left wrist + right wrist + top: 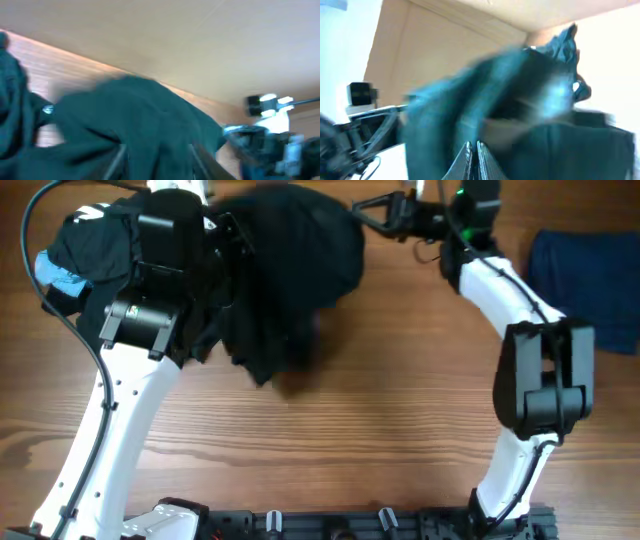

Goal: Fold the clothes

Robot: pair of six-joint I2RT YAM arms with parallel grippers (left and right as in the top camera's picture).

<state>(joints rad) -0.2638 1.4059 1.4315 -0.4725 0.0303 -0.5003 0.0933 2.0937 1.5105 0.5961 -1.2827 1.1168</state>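
Observation:
A black garment (pixel 290 270) hangs bunched above the back of the table between my two grippers. My left gripper (pixel 159 157) is at its left side. The fingers (pixel 117 157) stand apart, with the cloth (pixel 140 115) draped between and over them. In the overhead view this gripper is visible at the fabric's left edge. My right gripper (pixel 358 210) meets the garment's right edge. In the right wrist view the right gripper (pixel 474 146) has its tips pressed together against the dark cloth (pixel 520 100). More clothes lie in a dark pile (pixel 95 235) with a light-blue piece (pixel 55 272).
A folded navy garment (pixel 590 275) lies at the far right of the wooden table (pixel 330 440). The left arm's wrist block (pixel 165 240) is next to the pile at the back left. The right arm (pixel 540 370) arches over the right side.

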